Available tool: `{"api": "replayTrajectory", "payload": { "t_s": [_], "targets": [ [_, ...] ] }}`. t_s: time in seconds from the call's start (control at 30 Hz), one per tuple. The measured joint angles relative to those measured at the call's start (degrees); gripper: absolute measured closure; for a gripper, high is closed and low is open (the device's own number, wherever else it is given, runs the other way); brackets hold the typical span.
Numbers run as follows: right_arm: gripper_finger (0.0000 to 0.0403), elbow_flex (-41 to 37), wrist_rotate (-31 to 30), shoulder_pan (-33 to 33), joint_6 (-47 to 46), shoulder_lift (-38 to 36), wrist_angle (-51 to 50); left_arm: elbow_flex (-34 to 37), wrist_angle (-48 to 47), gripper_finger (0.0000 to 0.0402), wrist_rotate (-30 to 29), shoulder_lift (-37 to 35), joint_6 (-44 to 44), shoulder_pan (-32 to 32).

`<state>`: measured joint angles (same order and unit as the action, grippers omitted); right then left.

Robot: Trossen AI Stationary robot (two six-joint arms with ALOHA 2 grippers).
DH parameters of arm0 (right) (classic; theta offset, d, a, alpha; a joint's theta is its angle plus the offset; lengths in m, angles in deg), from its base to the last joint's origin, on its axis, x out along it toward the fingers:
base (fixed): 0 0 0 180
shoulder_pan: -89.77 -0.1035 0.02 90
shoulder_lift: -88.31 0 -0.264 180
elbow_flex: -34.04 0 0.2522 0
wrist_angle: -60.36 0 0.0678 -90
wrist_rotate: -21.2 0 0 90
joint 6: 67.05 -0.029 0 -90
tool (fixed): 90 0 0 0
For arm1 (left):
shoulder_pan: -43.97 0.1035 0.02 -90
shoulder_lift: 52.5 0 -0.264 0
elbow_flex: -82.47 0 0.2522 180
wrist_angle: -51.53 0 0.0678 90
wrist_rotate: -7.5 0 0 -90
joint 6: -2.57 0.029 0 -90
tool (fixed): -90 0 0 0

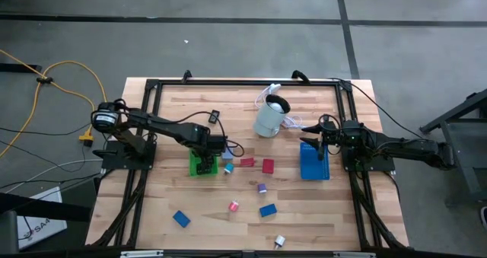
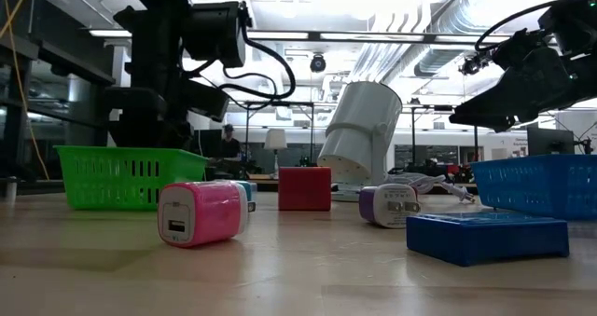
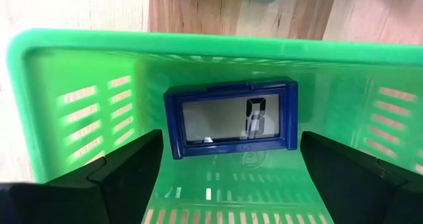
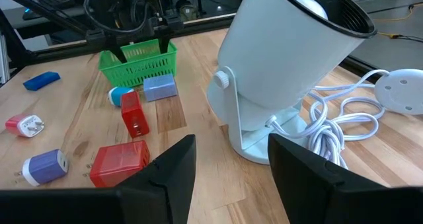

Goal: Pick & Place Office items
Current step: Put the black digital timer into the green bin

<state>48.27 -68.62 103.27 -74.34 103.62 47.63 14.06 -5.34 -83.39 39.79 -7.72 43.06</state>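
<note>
While the left gripper [image 1: 207,160] hangs over the green tray [image 1: 192,167], snagging is the risk.
From above, items [image 1: 267,166] lie scattered between the trays. At table height, a blue box sits nearest. Left wrist: fingers spread, empty, straddling a blue display [image 3: 230,117] lying in the tray; lifting could catch its wall. Right wrist: right gripper [image 4: 231,163], part open, empty, near the lamp [image 4: 284,72]; its cord [image 4: 344,121] could tangle.

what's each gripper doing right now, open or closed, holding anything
left gripper: open over the green tray, holding nothing.
right gripper: open, empty, above the blue tray.
</note>
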Motion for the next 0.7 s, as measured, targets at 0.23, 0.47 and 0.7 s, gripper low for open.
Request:
{"api": "replayTrajectory", "payload": {
  "t_s": [0.23,0.47,0.7],
  "targets": [
    [0.0227,0.0,0.0,0.0,0.0,0.0,0.0,-0.1,-1.0,0.0052,0.5,-1.5,0.3,0.0],
    [0.0227,0.0,0.0,0.0,0.0,0.0,0.0,-0.1,-1.7,0.0052,0.6,-4.3,0.5,0.0],
    [0.0227,0.0,0.0,0.0,0.0,0.0,0.0,-0.1,-2.1,0.0052,0.6,-6.9,0.5,0.0]
  ]
}}
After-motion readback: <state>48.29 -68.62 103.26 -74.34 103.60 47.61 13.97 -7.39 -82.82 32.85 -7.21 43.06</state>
